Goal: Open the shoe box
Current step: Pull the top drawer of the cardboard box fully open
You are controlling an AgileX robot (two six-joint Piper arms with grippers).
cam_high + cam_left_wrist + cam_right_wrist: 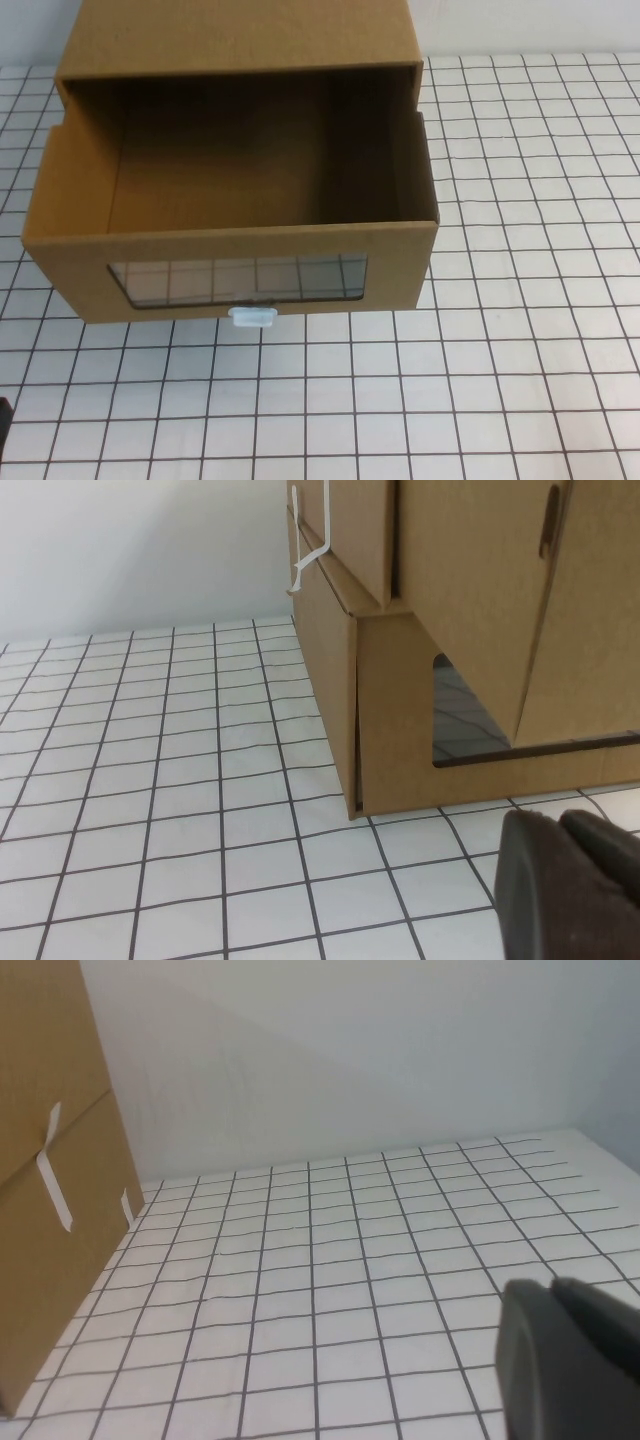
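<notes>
Shoe box (230, 260), upper left in the high view, stands open: light, stiff cardboard, best pulled by its white tab (251, 316). Left wrist view: left gripper (562, 830), pressed together and empty, near its corner. Right wrist view: right gripper (555, 1295) likewise, well apart.

Left gripper (575, 845) and right gripper (575, 1295) are dark, matte, round-edged.

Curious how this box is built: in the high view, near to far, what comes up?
Bare table, white pull tab, clear window, open drawer, box sleeve, wall. The left gripper sits shut before the box front, the right gripper shut over table beside it; only a bit of the left shows there.
</notes>
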